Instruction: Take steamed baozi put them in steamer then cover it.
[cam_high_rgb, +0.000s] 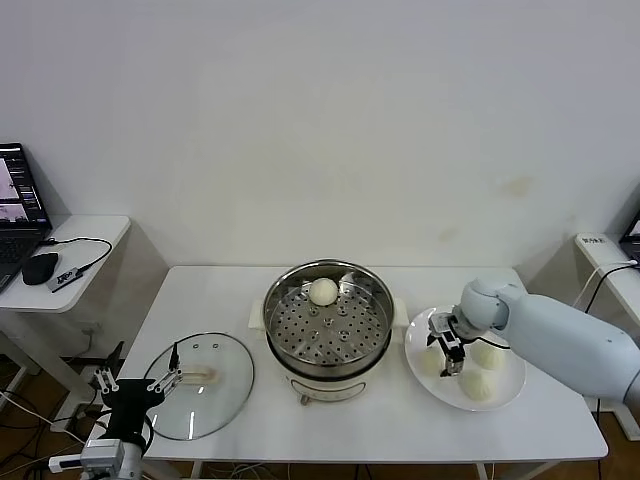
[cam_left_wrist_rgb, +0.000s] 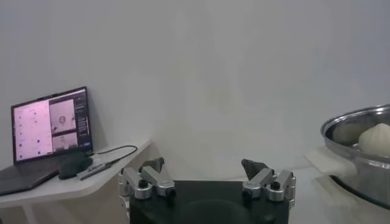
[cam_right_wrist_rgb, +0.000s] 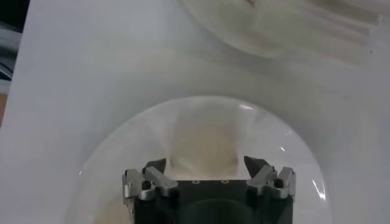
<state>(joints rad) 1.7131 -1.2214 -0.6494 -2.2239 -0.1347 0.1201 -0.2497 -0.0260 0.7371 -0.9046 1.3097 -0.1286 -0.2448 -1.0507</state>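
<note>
The steel steamer (cam_high_rgb: 328, 325) stands mid-table with one baozi (cam_high_rgb: 323, 291) on the far side of its perforated tray. Three more baozi lie on a white plate (cam_high_rgb: 455, 395) to its right, such as one (cam_high_rgb: 487, 354) and another (cam_high_rgb: 480, 385). My right gripper (cam_high_rgb: 447, 352) is low over the plate. In the right wrist view it (cam_right_wrist_rgb: 206, 164) is open, with a baozi (cam_right_wrist_rgb: 204, 146) between its fingers. The glass cover (cam_high_rgb: 225, 400) lies flat on the table at the left. My left gripper (cam_high_rgb: 140, 385) is open and empty beside the cover's left rim.
A side table at the far left holds a laptop (cam_left_wrist_rgb: 49, 128) and a mouse (cam_high_rgb: 40, 268) with a cable. In the left wrist view the steamer (cam_left_wrist_rgb: 359, 131) and its baozi (cam_left_wrist_rgb: 375, 140) show at the right. A white wall lies behind.
</note>
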